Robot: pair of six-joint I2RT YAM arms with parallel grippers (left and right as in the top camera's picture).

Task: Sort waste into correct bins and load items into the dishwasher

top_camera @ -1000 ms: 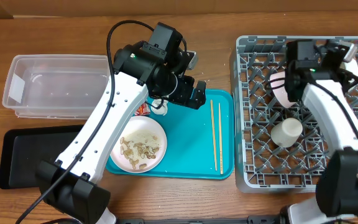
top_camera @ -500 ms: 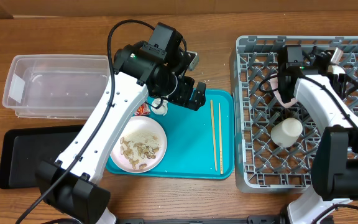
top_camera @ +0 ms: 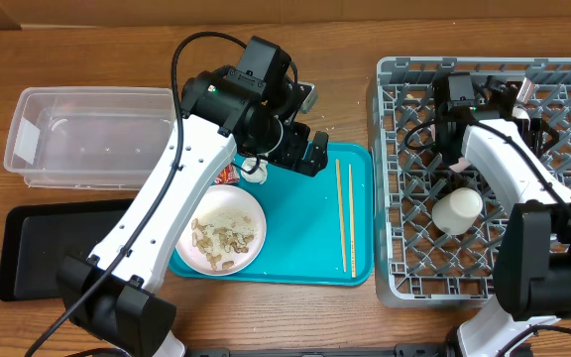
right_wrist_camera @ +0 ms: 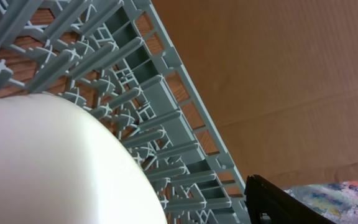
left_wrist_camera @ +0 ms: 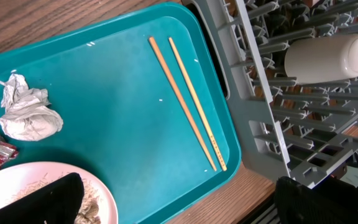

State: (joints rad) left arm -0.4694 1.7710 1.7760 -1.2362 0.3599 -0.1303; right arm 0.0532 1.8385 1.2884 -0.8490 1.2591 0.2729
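Left gripper (left_wrist_camera: 176,186) hangs wide open and empty above teal tray (left_wrist_camera: 117,99) near chopsticks (left_wrist_camera: 183,102). Right gripper (top_camera: 452,134) sits over dish rack (right_wrist_camera: 166,106) beside white bowl (right_wrist_camera: 55,162); it is open, but how far cannot be told.

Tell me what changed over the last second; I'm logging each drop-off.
The right hand opened, apparently letting go of the white bowl in the grey rack, and swung slightly left. The left hand, open over the teal tray, and the chopsticks stayed put.
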